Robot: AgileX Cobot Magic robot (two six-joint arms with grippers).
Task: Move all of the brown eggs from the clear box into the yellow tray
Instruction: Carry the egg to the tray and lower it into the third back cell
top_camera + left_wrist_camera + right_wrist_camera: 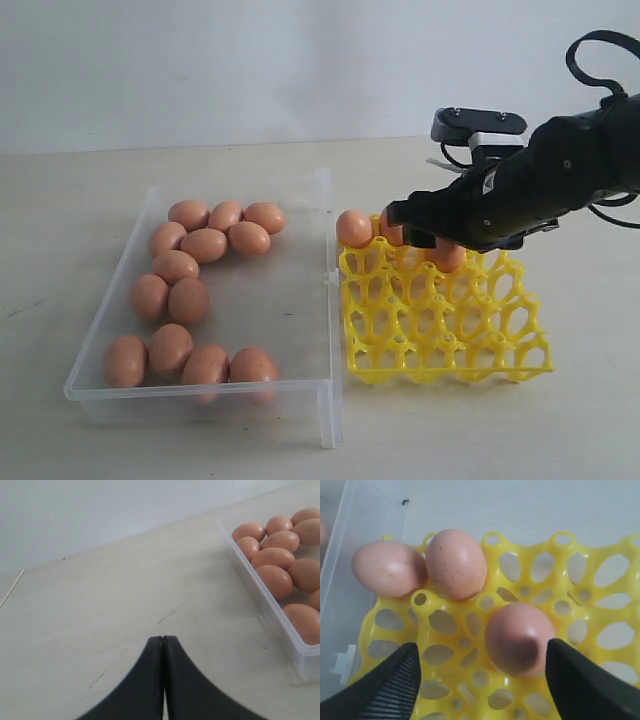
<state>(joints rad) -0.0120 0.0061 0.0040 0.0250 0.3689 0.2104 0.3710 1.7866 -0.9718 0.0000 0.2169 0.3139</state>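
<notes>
My right end effector sits spread apart over three speckled brown eggs in the yellow plastic lattice tray; left end effector pinched together.

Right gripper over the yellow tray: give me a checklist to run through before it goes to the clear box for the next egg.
1. Right gripper jaws open: ok.
2. Egg between the fingers seated in a cell of the yellow tray: ok.
3. Gripper clear of that egg: cannot tell; one finger looks very close to it.
4. Brown eggs left in the clear box to pick: ok, thirteen.
5. Left gripper shut and outside the box, out of the path: ok.
</notes>
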